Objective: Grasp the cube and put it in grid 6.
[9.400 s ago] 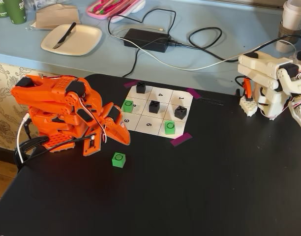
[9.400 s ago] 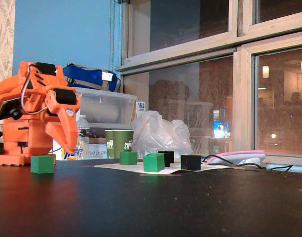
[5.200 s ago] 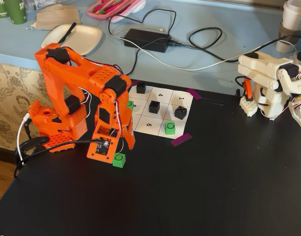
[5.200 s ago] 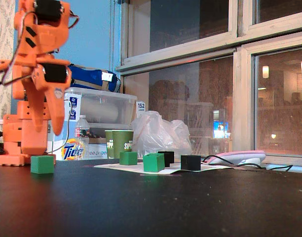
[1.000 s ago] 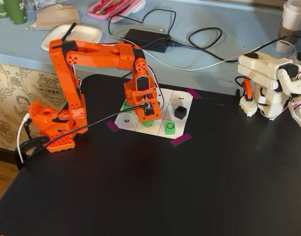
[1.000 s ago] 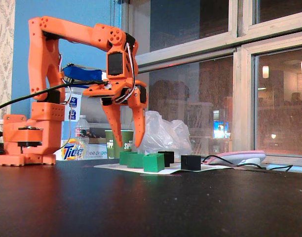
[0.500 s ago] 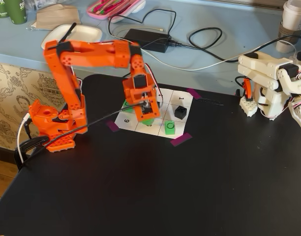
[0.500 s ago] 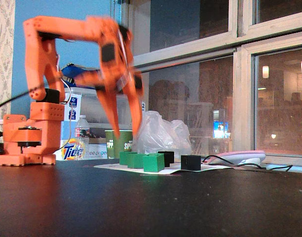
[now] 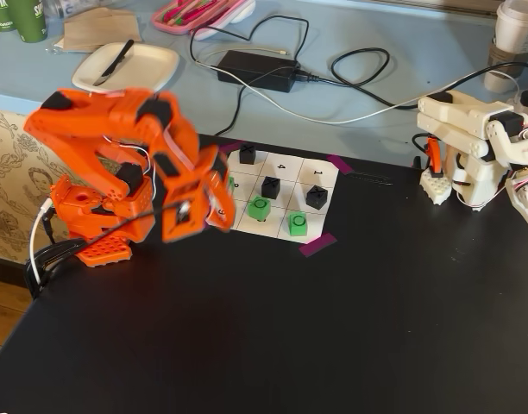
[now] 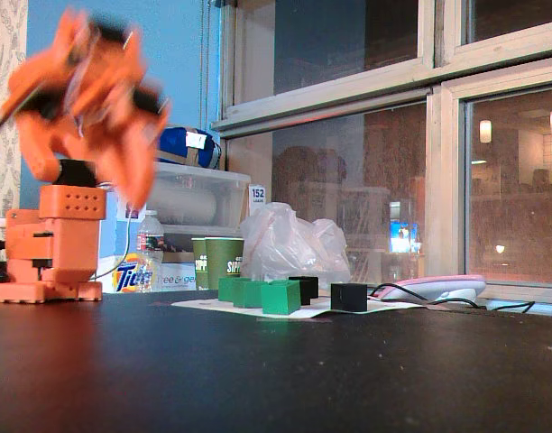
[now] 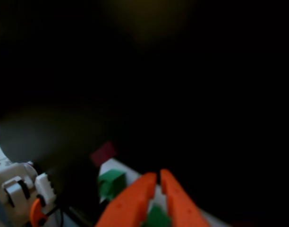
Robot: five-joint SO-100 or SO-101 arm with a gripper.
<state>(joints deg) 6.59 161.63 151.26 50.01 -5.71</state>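
Three green cubes sit on the 3x3 paper grid (image 9: 326,183). One green cube (image 9: 260,208) is in the middle cell of the near row, one (image 9: 298,223) in the cell to its right, and one (image 9: 232,183) is half hidden behind my arm. No numeral 6 shows; the 9 (image 9: 221,211) is just left of the middle green cube. My orange gripper (image 9: 219,205) is blurred and hangs over the grid's left edge. In the wrist view its fingers (image 11: 157,176) are nearly together with nothing between them, and green cubes (image 11: 111,183) lie beyond.
Three black cubes (image 9: 271,186) stand on other cells. A white robot arm (image 9: 471,155) stands at the right of the black table. A power brick (image 9: 251,69), cables and a plate (image 9: 126,65) lie behind. In the low fixed view the cubes (image 10: 281,296) sit in a row.
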